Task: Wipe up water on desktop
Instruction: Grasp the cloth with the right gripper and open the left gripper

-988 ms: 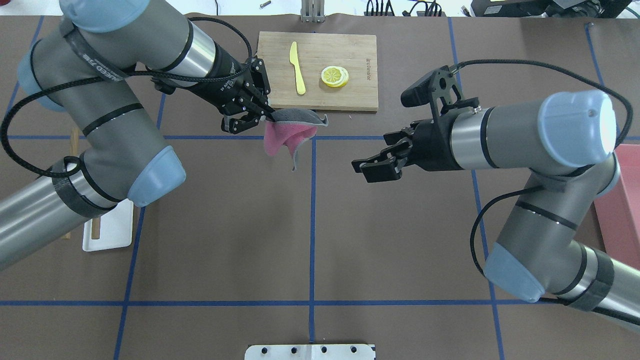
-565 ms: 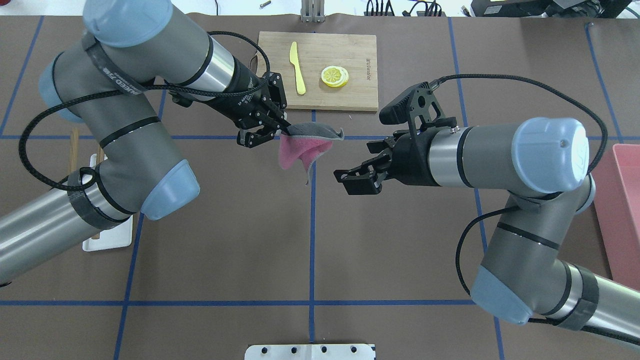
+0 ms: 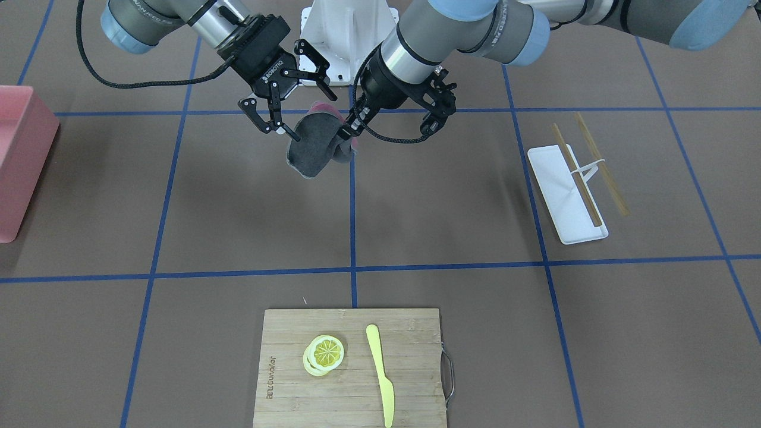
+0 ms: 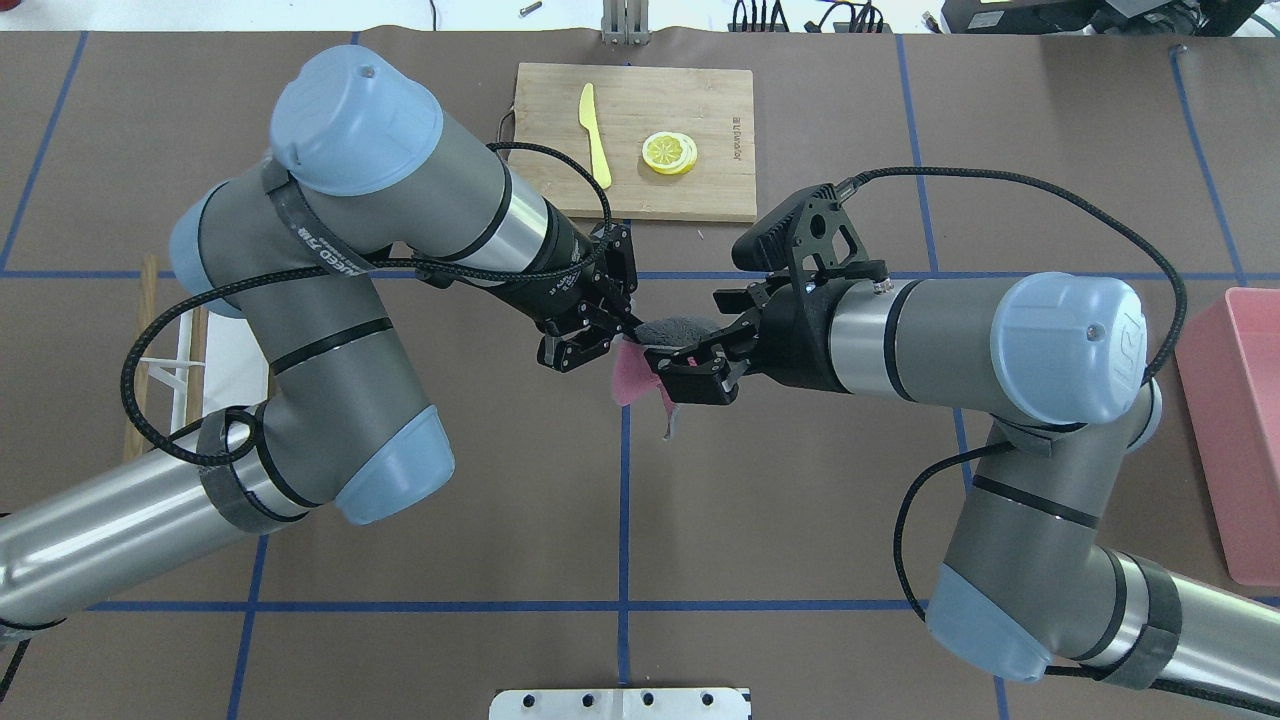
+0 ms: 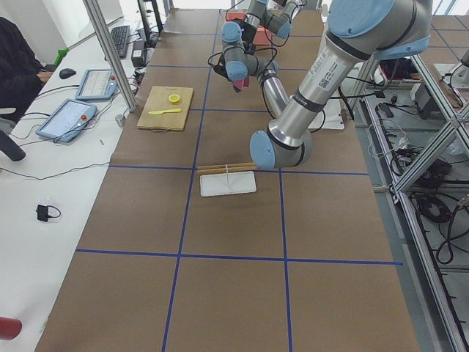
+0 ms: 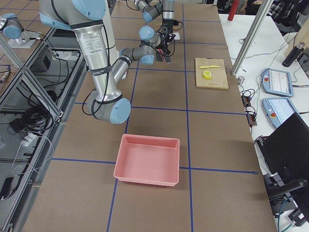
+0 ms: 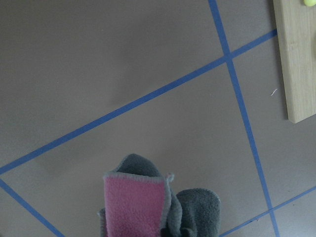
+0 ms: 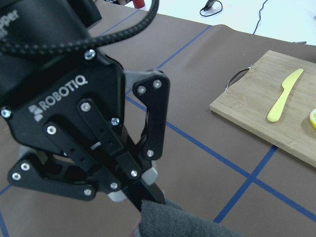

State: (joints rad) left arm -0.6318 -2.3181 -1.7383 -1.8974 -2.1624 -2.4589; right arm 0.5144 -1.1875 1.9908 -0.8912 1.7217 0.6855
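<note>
A cloth (image 4: 672, 327), grey on one side and pink on the other, hangs above the middle of the brown desktop (image 4: 450, 500). My left gripper (image 4: 627, 337) is shut on its edge, seen close up in the right wrist view (image 8: 148, 196). My right gripper (image 4: 705, 338) comes in from the other side, open, its jaws straddling the cloth's free end without closing on it. From the front, the cloth (image 3: 312, 148) droops between both grippers. The left wrist view shows the cloth (image 7: 138, 202) dangling over tape lines. No water is visible in any view.
A bamboo cutting board (image 4: 700, 100) with a yellow knife (image 4: 595, 120) and lemon slices (image 4: 670, 152) lies at the far edge. A white tray (image 3: 568, 190) with chopsticks sits on my left. A pink bin (image 4: 1235, 430) stands on my right.
My left gripper carried the cloth away from the cutting board toward the table's centre. My right gripper moved left until its open jaws reached around the cloth.
</note>
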